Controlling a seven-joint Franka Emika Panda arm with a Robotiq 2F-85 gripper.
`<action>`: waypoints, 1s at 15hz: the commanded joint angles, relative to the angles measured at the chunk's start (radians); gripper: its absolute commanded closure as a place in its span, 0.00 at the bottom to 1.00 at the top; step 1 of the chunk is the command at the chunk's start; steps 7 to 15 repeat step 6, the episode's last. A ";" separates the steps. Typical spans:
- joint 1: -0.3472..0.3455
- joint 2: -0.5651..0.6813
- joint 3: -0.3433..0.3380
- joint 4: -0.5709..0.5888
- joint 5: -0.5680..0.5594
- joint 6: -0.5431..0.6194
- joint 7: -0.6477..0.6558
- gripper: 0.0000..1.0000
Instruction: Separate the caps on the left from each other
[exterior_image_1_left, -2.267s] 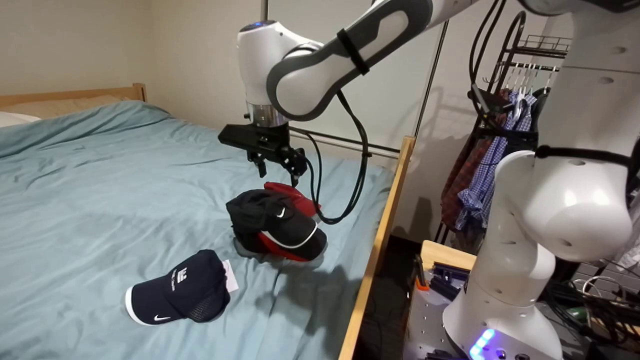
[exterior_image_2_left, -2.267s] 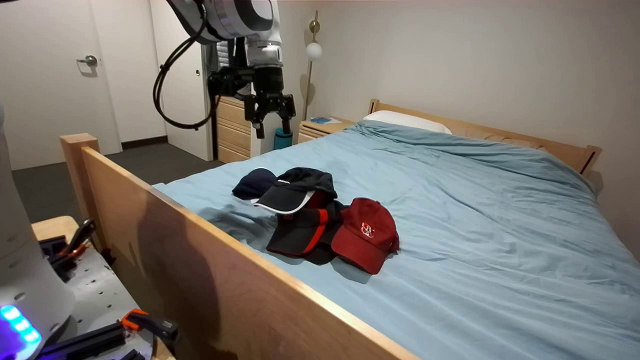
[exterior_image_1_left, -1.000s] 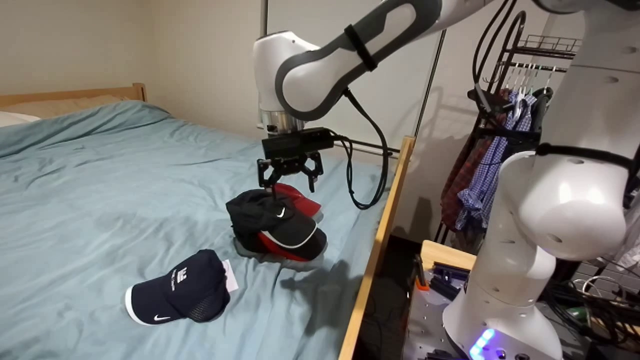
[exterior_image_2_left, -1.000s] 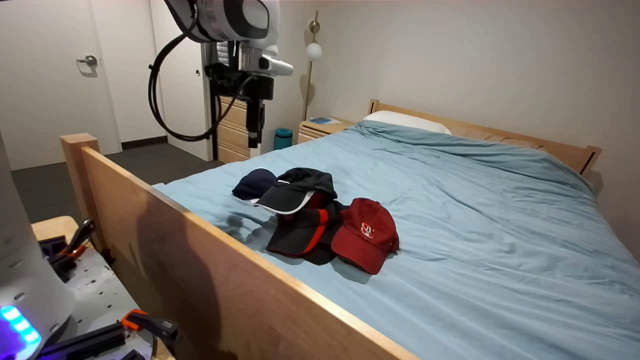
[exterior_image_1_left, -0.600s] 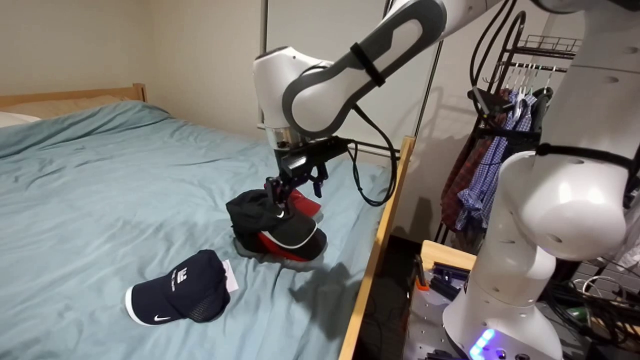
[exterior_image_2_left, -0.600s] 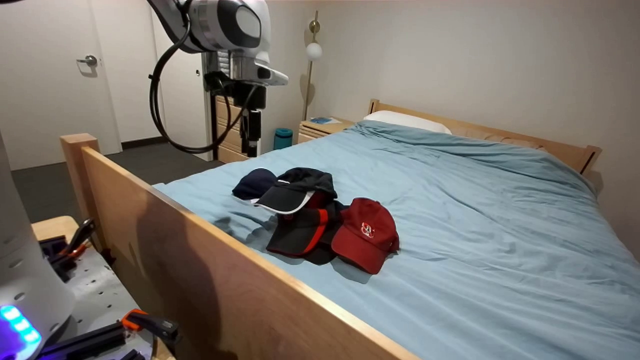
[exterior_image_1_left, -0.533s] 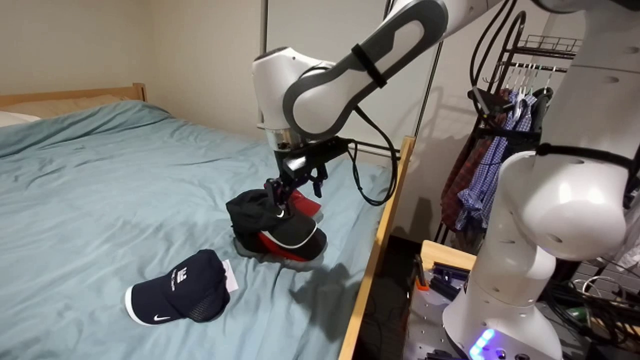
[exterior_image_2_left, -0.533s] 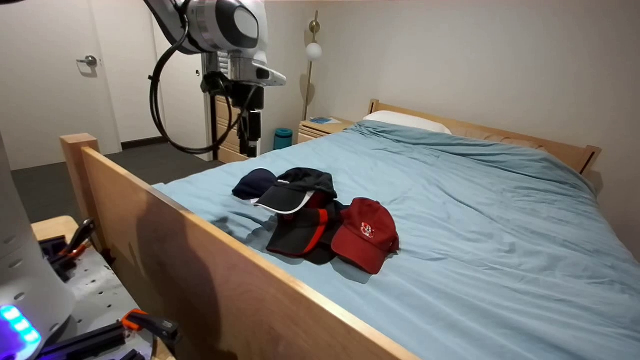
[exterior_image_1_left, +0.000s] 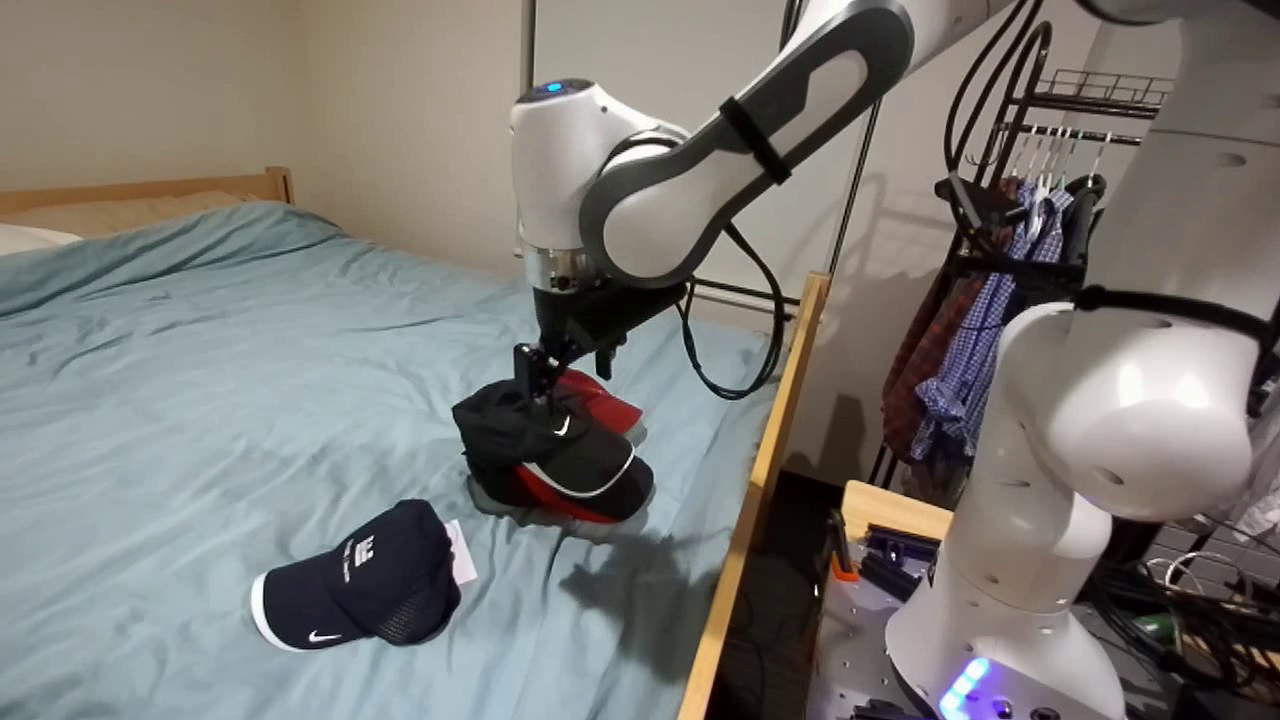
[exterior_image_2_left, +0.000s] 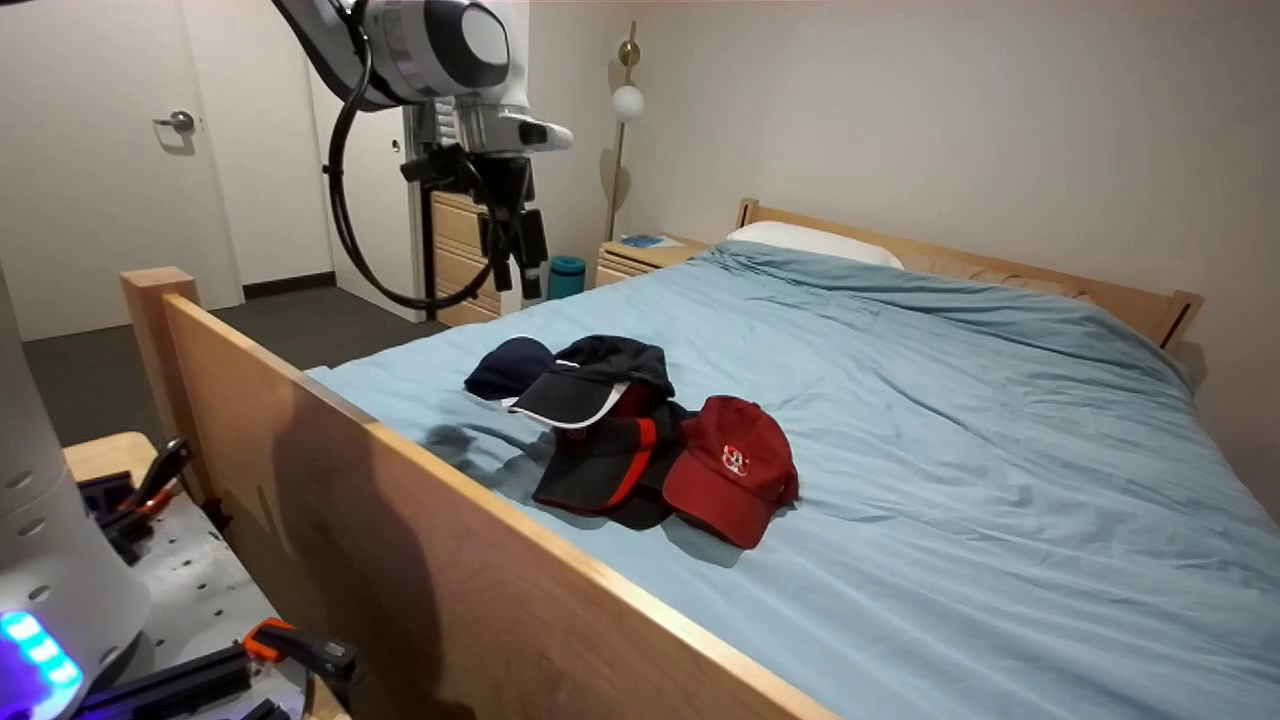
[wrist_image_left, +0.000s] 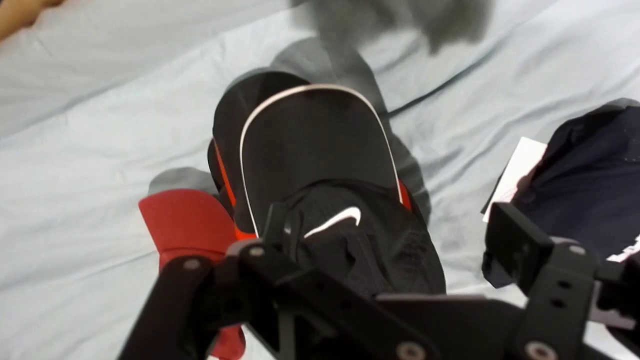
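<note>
A black cap with a white-edged brim and white swoosh (exterior_image_1_left: 590, 455) lies on top of a black cap with red trim (exterior_image_2_left: 598, 465) on the bed; the upper cap also shows in the wrist view (wrist_image_left: 315, 140). A dark red cap (exterior_image_2_left: 735, 460) touches this stack on one side. A navy cap (exterior_image_1_left: 365, 585) lies apart on the other side, with a white tag; it shows partly in the wrist view (wrist_image_left: 585, 185). My gripper (exterior_image_1_left: 567, 375) is open and empty above the stack. In the wrist view its fingers (wrist_image_left: 395, 232) stand apart over the black cap's crown.
The caps lie on a rumpled blue bedspread (exterior_image_1_left: 250, 420). A wooden footboard (exterior_image_2_left: 480, 560) stands between the robot base and the bed. A clothes rack (exterior_image_1_left: 1000, 200) stands behind the arm, and clamps (exterior_image_2_left: 300, 645) lie on the base table.
My gripper has come over the stack and turned about the vertical. In the last half second it has turned again and shifted slightly. The caps have not moved.
</note>
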 joint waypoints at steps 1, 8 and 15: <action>-0.026 -0.090 -0.004 -0.071 0.036 0.100 -0.216 0.00; -0.037 -0.068 0.015 -0.039 0.047 0.068 -0.249 0.00; -0.037 -0.068 0.015 -0.039 0.047 0.068 -0.249 0.00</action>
